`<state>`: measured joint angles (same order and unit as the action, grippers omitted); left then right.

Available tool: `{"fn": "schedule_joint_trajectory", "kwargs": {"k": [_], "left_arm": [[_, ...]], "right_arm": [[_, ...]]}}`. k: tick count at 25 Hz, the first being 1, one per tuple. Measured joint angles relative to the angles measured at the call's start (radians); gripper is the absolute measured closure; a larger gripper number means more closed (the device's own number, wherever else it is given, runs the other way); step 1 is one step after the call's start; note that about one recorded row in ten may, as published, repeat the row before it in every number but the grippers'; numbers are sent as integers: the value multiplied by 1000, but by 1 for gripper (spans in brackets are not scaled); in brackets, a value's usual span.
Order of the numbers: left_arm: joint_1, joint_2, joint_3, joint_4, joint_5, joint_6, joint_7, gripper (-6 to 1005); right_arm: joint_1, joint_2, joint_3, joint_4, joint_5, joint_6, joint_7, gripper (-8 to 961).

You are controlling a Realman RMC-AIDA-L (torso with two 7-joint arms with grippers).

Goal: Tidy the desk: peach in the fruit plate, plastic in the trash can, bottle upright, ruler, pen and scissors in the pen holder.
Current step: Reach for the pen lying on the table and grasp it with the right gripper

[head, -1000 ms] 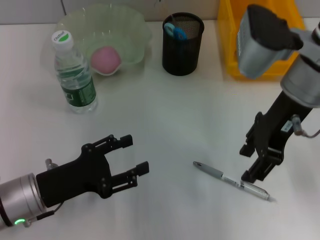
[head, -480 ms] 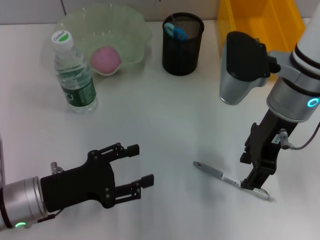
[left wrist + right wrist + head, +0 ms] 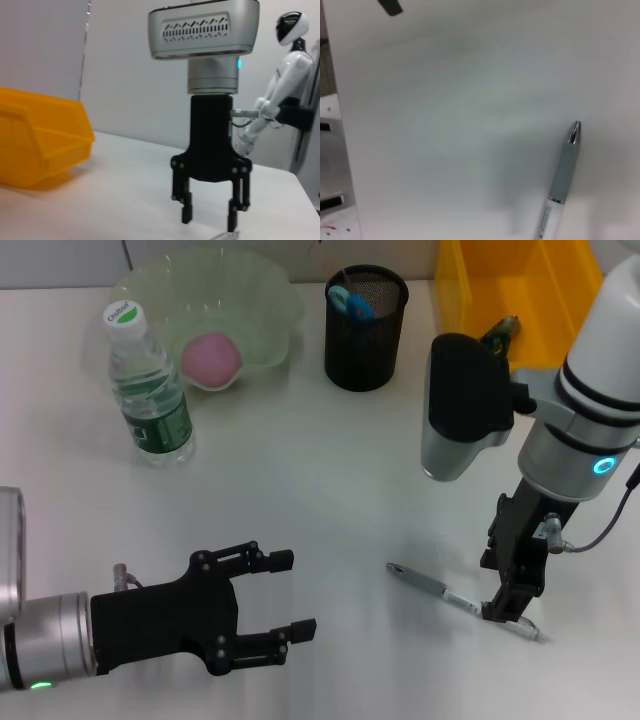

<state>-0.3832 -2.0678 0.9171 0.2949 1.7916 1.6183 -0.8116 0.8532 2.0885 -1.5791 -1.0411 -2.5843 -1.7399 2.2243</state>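
Pen pickup underway — right gripper (image 3: 507, 612) spread over the pen (image 3: 462, 601), left gripper (image 3: 270, 610) spread, idle — next, pinch

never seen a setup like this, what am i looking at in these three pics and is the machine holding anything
This is a robot with two arms, tidying a white desk. The wide picture comes from a camera on its head, looking down. The other two come from cameras on its wrists.

The left end effector hovers open near the front of the desk, holding nothing. The right end effector points straight down over the pen, its fingers open on either side of it; the left wrist picture shows them from the side. The pen lies flat on the desk, not lifted.

At the back stand an upright water bottle, a fruit plate with a pink peach, a black mesh pen holder and a yellow bin.
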Motion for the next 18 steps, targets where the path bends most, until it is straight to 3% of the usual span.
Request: {"fn": "schedule_joint_trajectory", "kwargs": {"k": [18], "left_arm": [[-12, 1, 22, 27, 0, -6, -41, 231]], "right_arm": [[-24, 4, -100, -32, 35, 61, 13, 335]]}}
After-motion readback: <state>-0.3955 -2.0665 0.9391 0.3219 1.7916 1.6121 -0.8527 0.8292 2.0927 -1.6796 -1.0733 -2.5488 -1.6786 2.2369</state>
